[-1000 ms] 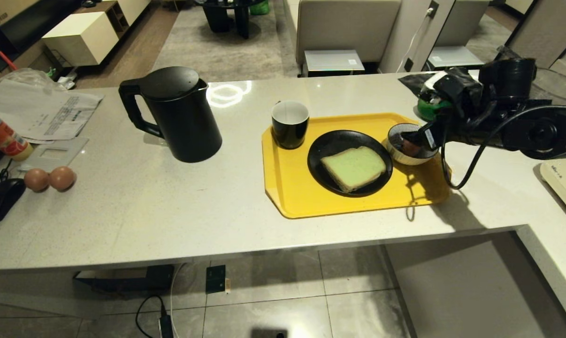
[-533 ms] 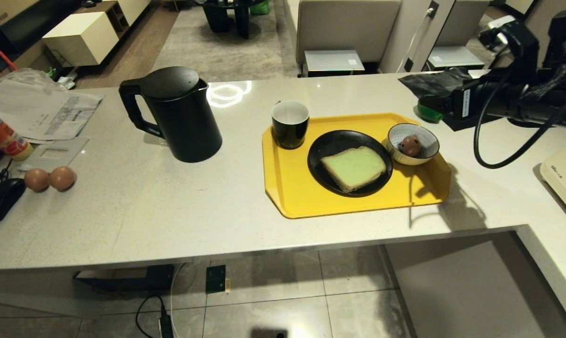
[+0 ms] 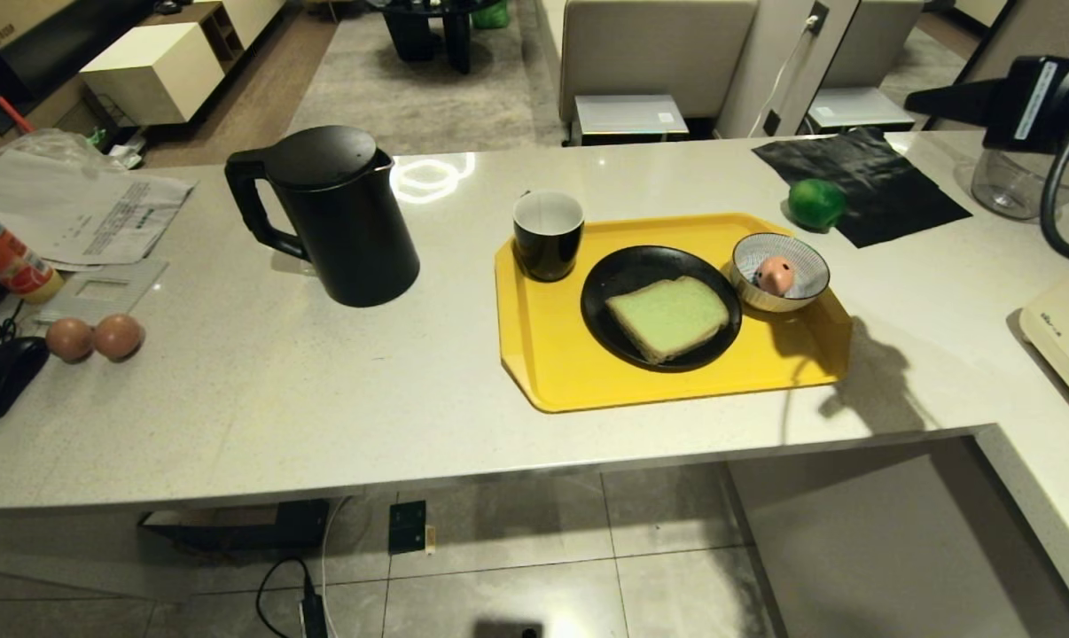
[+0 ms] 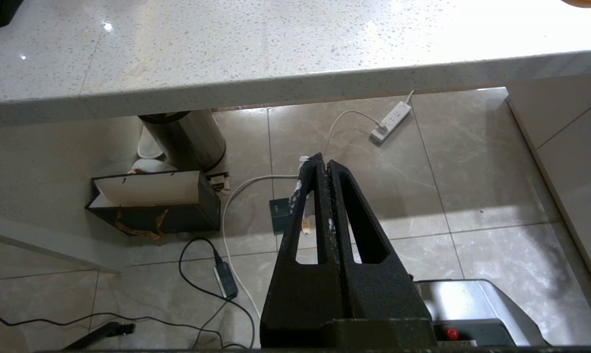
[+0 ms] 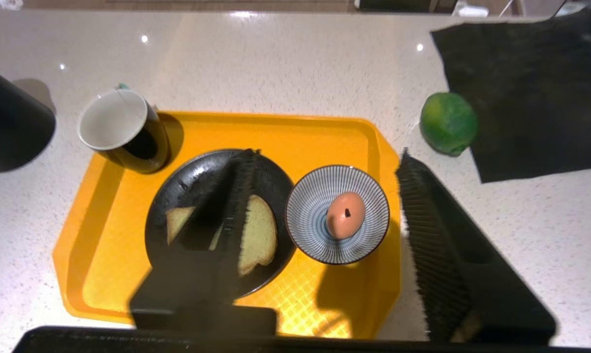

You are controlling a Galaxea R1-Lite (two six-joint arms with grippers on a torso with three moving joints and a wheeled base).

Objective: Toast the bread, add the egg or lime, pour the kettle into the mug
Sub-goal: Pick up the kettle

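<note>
While I checked the head view, the egg (image 3: 774, 274) sat in the striped bowl (image 3: 805, 290) on the yellow tray (image 3: 552, 372), bread (image 3: 668, 316) on the black plate (image 3: 628, 266), mug (image 3: 548, 234) at the tray's far-left corner, lime (image 3: 815, 202) off-tray beside the black mat (image 3: 889, 190). Kettle (image 3: 335, 217) stood well apart to the left, handle facing away from the tray. Only part of the right arm (image 3: 1022, 97) showed, top right.

Left wrist view: left gripper (image 4: 322, 169) was parked below the counter edge (image 4: 295, 83), fingers pressed together, nothing held.

Right wrist view: right gripper (image 5: 325, 206) hung high over the tray, jaws wide and empty, bowl and egg between the fingers (image 5: 425, 230).

Risks as I judged them: pour was the remaining step, and the kettle was far from the mug, so a long carry of a tall, heavy pot. Handle looked awkward for a right-arm reach; a sweep across could clip mug or bowl. Mug sat near the tray rim, so a nudge could tip it. Overshooting the pour would flood tray and bread.
</note>
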